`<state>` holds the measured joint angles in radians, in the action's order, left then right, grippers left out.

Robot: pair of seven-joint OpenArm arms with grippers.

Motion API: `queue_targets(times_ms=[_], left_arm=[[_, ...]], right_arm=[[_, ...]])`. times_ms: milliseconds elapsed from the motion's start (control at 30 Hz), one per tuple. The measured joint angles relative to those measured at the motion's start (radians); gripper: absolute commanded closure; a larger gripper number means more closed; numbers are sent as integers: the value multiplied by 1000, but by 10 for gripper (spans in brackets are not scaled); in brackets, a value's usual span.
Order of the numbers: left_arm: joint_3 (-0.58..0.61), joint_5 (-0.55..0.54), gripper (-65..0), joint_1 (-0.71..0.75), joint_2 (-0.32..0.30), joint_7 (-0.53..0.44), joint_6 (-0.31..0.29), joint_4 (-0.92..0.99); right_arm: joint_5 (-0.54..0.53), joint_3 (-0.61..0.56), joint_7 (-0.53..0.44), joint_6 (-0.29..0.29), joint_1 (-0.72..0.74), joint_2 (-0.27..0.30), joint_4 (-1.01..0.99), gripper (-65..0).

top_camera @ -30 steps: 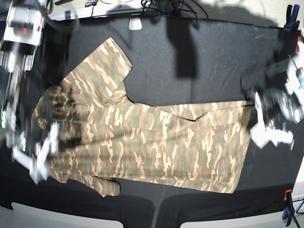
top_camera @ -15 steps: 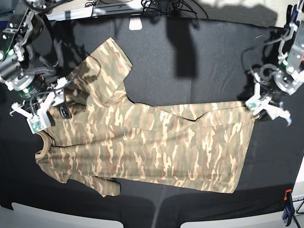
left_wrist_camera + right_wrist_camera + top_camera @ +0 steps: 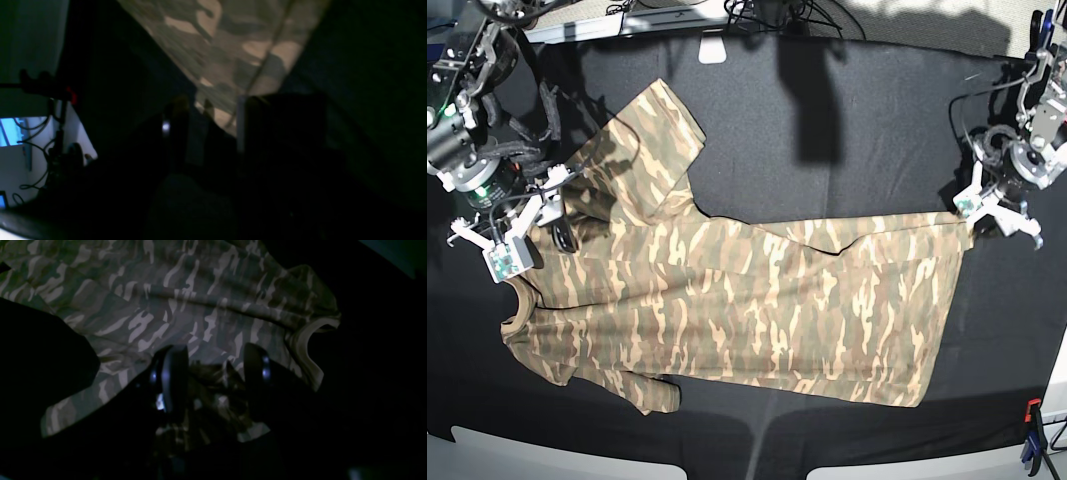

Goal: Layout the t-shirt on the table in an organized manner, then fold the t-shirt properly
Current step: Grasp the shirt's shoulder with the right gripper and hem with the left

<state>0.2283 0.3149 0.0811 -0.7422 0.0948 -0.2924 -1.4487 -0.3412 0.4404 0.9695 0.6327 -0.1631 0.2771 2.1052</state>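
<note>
The camouflage t-shirt (image 3: 747, 300) lies spread lengthwise on the black table (image 3: 847, 120), with its tan collar (image 3: 515, 300) at the left and its hem at the right. One sleeve (image 3: 652, 125) points to the far side. My right gripper (image 3: 512, 235) hovers open over the shoulder just beyond the collar. In its wrist view the right gripper (image 3: 213, 366) has its jaws apart above the t-shirt (image 3: 186, 306), with the collar (image 3: 300, 340) to the right. My left gripper (image 3: 995, 215) is open at the hem's far corner. Seen from the wrist, the left gripper (image 3: 213, 113) frames that corner of the t-shirt (image 3: 233, 50).
A blue clamp (image 3: 1037, 35) sits at the far right edge and a red-and-blue clamp (image 3: 1032, 440) at the near right corner. A white tab (image 3: 712, 48) and cables (image 3: 777, 15) lie along the far edge. Light table corners (image 3: 547, 455) show at the front.
Both arms were blurred a second ago. The right gripper has come up from the near shoulder to beside the collar, which now lies uncovered. The left gripper has shifted slightly toward the far side.
</note>
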Motion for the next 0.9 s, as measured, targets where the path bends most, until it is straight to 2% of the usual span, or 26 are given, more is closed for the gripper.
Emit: queue_targets(times_ms=[233, 333, 433, 533, 767, 900], left_arm=[[0, 0, -215, -37, -1, -2, 0, 2], [0, 0, -215, -32, -1, 2, -43, 4], [0, 10, -215, -32, -1, 2, -61, 7], [0, 79, -215, -38, 0, -49, -72, 42], [0, 82, -215, -45, -1, -64, -71, 124], [0, 82, -215, -48, 0, -142, -71, 125]], right_arm=[[0, 0, 0, 0, 0, 0, 0, -263], [0, 0, 0, 0, 0, 0, 0, -263], [0, 0, 0, 0, 0, 0, 0, -263], [0, 0, 0, 0, 0, 0, 0, -263], [-53, 0, 0, 0, 0, 0, 1, -263], [-53, 0, 0, 0, 0, 0, 1, -263]])
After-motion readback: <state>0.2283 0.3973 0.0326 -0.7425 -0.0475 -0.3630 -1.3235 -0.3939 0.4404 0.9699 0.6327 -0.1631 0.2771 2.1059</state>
